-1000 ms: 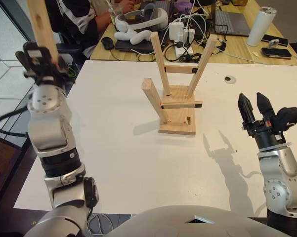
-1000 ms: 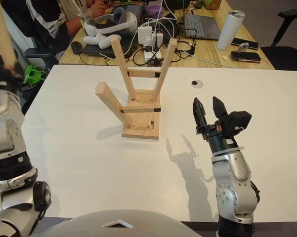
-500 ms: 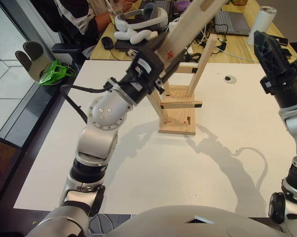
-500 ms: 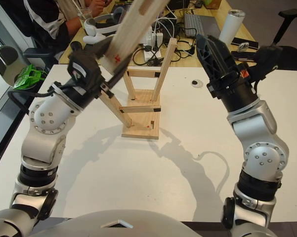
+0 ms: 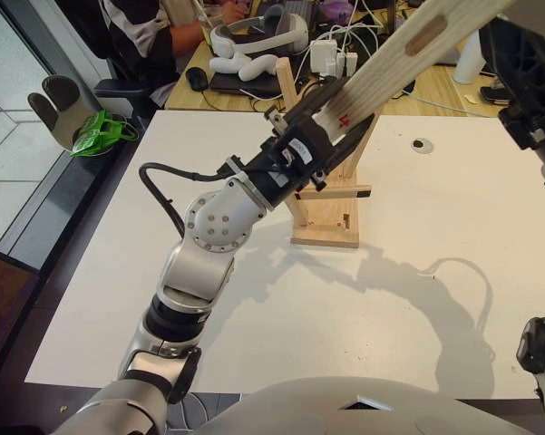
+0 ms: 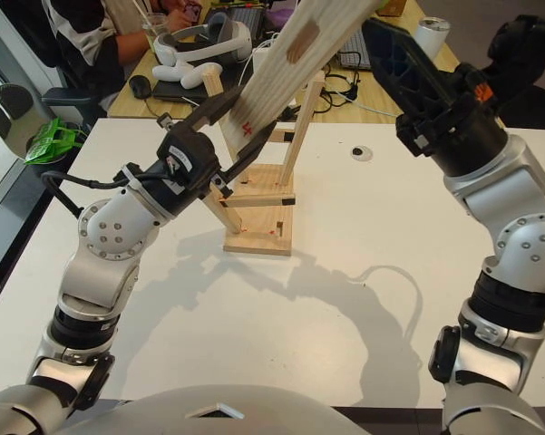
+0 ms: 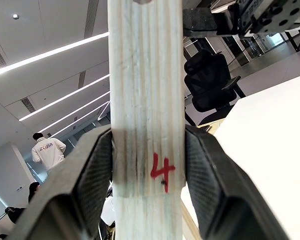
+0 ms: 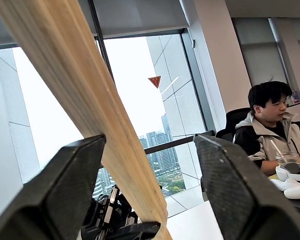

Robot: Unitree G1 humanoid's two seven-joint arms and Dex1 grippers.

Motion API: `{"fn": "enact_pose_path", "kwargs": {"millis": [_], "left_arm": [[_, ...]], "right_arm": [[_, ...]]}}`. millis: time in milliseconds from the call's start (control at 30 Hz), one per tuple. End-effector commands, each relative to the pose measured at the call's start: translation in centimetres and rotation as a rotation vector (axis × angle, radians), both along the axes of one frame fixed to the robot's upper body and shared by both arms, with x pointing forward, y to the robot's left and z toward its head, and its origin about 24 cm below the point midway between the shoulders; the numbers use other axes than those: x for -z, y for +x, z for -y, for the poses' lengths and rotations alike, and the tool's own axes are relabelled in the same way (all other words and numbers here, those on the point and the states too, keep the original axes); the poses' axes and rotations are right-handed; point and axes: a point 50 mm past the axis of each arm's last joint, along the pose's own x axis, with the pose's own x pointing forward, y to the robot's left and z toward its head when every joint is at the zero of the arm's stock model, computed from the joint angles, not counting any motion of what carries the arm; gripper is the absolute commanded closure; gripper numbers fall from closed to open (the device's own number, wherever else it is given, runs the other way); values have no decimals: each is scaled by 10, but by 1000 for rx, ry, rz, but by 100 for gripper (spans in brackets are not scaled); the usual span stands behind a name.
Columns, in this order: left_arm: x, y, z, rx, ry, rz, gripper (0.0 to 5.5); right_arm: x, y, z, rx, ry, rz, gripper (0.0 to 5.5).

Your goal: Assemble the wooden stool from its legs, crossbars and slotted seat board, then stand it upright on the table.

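The part-built stool stands upside down on the white table (image 5: 254, 317). Its slotted seat board (image 5: 326, 237) lies flat, with legs and a crossbar (image 5: 334, 192) rising from it. My left gripper (image 5: 325, 107) hovers over the stool, shut on a loose wooden leg (image 5: 417, 45) marked with a red 4 (image 7: 161, 172). The leg slants up and to the right. My right gripper (image 6: 417, 82) is raised high at the right, open. The leg's upper part (image 8: 75, 90) is just beyond its spread fingertips.
A grommet hole (image 5: 423, 145) sits in the table right of the stool. Behind the table, a desk holds a headset (image 5: 258, 41), cables and a power strip. A green bag (image 5: 100, 131) lies off the left edge.
My left arm swung from the far left over to the stool, tilting the leg up to the right. My right gripper rose from well above the table to the leg's upper part.
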Motion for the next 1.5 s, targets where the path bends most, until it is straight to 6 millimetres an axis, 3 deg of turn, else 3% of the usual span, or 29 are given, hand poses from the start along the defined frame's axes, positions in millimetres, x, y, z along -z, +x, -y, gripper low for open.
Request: {"fn": "enact_pose_path", "kwargs": {"millis": [33,233,533,933,1133,1167,1500], "left_arm": [[3,1,3,17,41,-3,347],[6,6,0,-15,56,-16,347],[3,17,0,-59,102,18,347],[-3,17,1,-114,174,145,347],[-11,22,-1,-166,186,216,347],[-12,22,-1,-167,188,227,311],[-19,18,-3,-139,134,228,191]], "right_arm": [[-19,-2,5,-34,-13,69,222],[-28,-8,11,-48,-26,108,222],[-20,-4,-5,-63,-6,105,222],[-23,8,1,13,10,77,420],[-15,6,-4,9,-9,69,443],[-14,7,-4,19,-10,67,444],[-8,31,8,340,79,18,450]]}}
